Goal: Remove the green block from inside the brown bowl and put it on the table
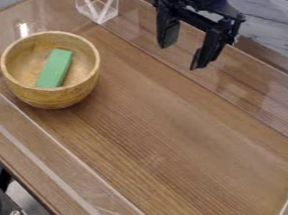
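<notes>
1. The gripper [185,43] hangs above the table [183,135] near its far edge, jaws spread wide, holding and touching nothing.
2. The green block [53,69] lies inside the brown bowl [49,69], at the table's left side, well apart from the gripper.
3. The arm above the gripper is cut off by the top edge.
4. Clear plastic walls [97,4] are faint.

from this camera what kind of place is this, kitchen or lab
Probably a robot test bench, not a kitchen: a wood-grain table fenced by low clear plastic walls, a black gripper overhead, and only a bowl and a green block as props.
</notes>
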Controlling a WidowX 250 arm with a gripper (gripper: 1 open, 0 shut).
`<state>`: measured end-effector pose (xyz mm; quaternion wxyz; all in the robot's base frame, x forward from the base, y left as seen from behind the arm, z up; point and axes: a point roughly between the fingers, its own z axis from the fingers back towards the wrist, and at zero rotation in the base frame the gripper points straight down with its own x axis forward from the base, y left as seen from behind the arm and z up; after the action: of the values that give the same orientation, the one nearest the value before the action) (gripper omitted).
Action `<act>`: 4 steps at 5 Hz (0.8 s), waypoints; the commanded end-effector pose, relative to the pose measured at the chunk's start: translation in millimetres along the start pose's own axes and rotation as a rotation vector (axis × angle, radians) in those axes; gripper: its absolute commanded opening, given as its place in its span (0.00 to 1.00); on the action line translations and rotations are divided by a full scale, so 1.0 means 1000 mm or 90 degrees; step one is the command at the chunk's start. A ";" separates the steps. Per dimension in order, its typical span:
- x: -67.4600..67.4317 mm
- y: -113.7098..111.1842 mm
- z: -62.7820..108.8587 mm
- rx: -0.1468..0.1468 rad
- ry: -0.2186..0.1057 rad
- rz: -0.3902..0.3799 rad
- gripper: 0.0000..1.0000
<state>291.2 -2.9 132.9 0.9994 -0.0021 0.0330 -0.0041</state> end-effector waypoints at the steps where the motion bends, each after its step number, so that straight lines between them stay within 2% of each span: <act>1: -0.009 0.021 -0.003 0.002 0.004 0.025 1.00; 2: -0.040 0.071 -0.027 0.005 0.024 0.072 1.00; 3: -0.067 0.121 -0.032 0.008 -0.003 0.102 1.00; 4: -0.084 0.162 -0.033 0.014 -0.035 0.116 1.00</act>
<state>199.8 157.9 89.4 0.9951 -0.0036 0.0337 0.0934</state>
